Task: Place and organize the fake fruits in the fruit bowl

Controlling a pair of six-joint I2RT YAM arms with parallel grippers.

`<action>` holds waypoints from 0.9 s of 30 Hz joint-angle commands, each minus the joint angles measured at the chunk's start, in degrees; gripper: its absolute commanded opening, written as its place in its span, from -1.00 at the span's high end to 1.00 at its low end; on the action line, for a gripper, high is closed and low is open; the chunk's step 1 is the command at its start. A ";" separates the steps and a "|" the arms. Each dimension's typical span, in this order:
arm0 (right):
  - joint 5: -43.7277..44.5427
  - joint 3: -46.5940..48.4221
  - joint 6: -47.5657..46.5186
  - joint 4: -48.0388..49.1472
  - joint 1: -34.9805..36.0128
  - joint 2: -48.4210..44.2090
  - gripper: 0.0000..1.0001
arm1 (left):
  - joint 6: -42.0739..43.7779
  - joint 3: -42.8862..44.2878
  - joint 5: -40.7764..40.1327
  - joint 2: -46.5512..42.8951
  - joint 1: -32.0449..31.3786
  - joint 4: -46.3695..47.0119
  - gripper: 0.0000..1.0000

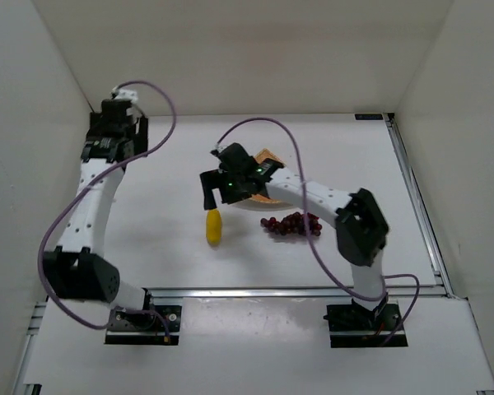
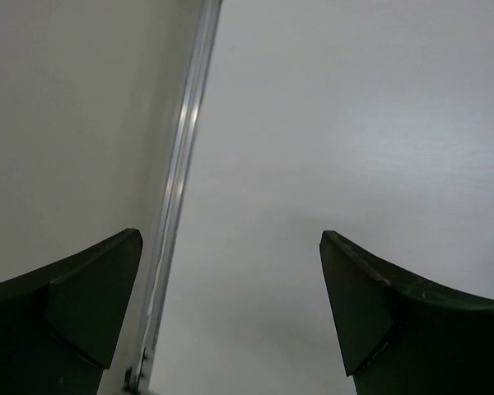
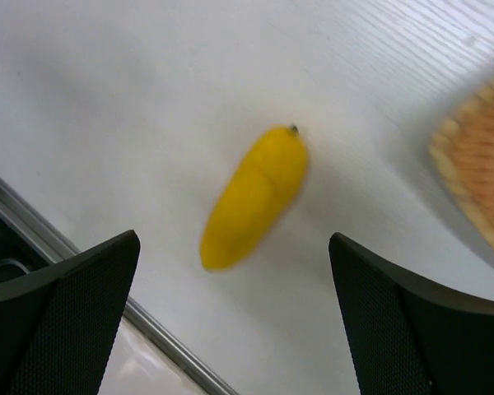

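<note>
A short yellow banana point(image 1: 215, 225) lies on the white table, just in front of my right gripper point(image 1: 215, 196). In the right wrist view the banana point(image 3: 255, 197) lies on the table between and beyond the open, empty fingers of my right gripper point(image 3: 233, 240). The bunch of dark red grapes point(image 1: 292, 223) lies on the table to the banana's right. The wooden fruit bowl point(image 1: 270, 155) is mostly hidden under my right arm; its rim point(image 3: 477, 160) shows at the right of the wrist view. The orange is out of view. My left gripper point(image 1: 115, 111) is open and empty at the far left.
White walls enclose the table on three sides. A metal rail point(image 1: 416, 197) runs along the right edge and another along the front point(image 1: 296, 290). The left wrist view shows only the left wall, a rail point(image 2: 181, 189) and bare table.
</note>
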 commanded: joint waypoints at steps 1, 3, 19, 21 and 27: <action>-0.70 9.88 8.74 -6.75 -0.49 8.66 -0.99 | -2.07 -10.05 1.17 -6.72 4.23 -3.05 -1.00; 2.02 16.98 11.38 -13.87 0.04 14.44 -0.99 | -2.07 -16.28 3.01 -12.70 7.12 -2.53 -1.00; -4.12 13.52 12.36 -11.87 2.68 18.71 0.45 | -4.18 -26.42 7.51 -22.21 11.89 -2.53 -1.00; -3.60 12.90 12.36 -11.87 2.68 16.07 0.87 | -4.18 -26.42 8.12 -22.21 11.89 -2.53 -1.00; -2.98 4.05 16.82 -7.83 -1.89 1.76 1.00 | -4.18 -27.03 9.34 -21.16 11.89 -2.53 -1.00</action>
